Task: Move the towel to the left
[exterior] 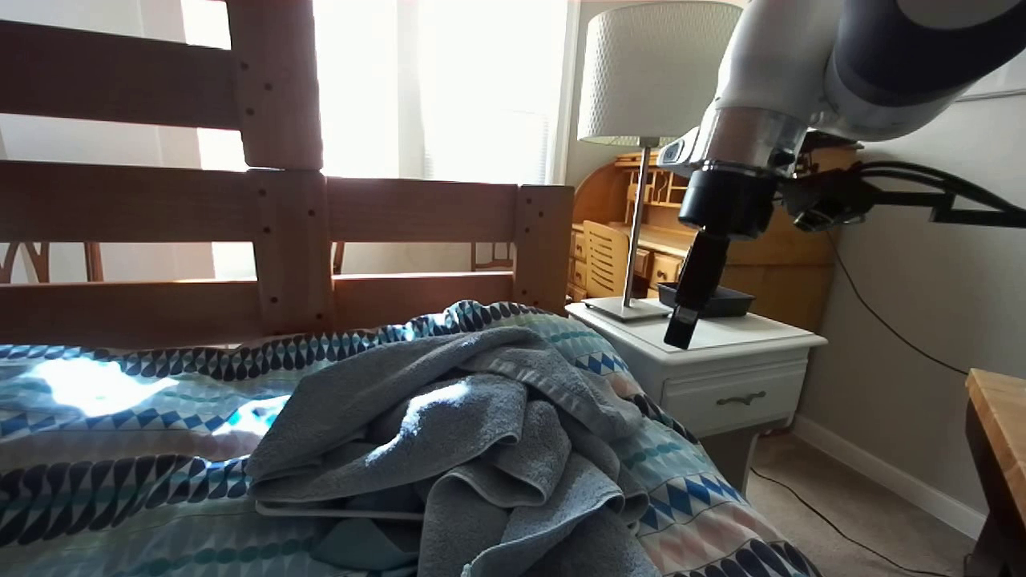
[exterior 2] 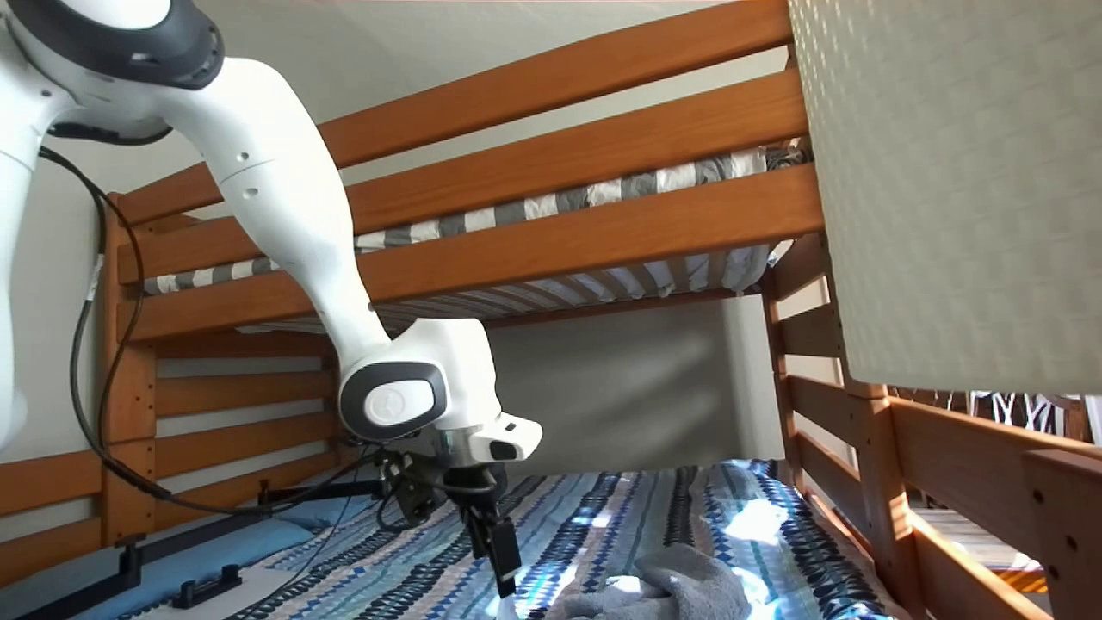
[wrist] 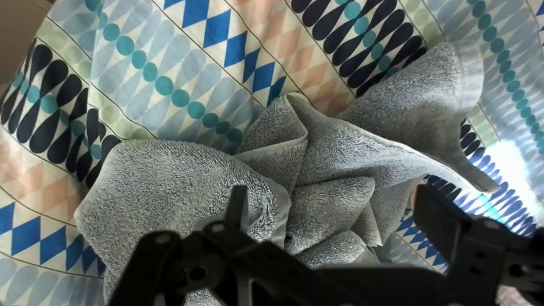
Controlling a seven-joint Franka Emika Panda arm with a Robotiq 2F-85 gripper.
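Fingers [wrist: 442, 214] apart, grey towel [wrist: 323, 199] below

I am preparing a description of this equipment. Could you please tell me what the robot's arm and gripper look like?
The arm is smooth and white, with rounded segments, dark joint bands and a silver metal ring near the gripper, which is black with two slim, angular fingers. Black cables loop beside the arm.

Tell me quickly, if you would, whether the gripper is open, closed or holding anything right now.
Gripper: open, holding nothing; the gray towel lies loose on the patterned bedding.
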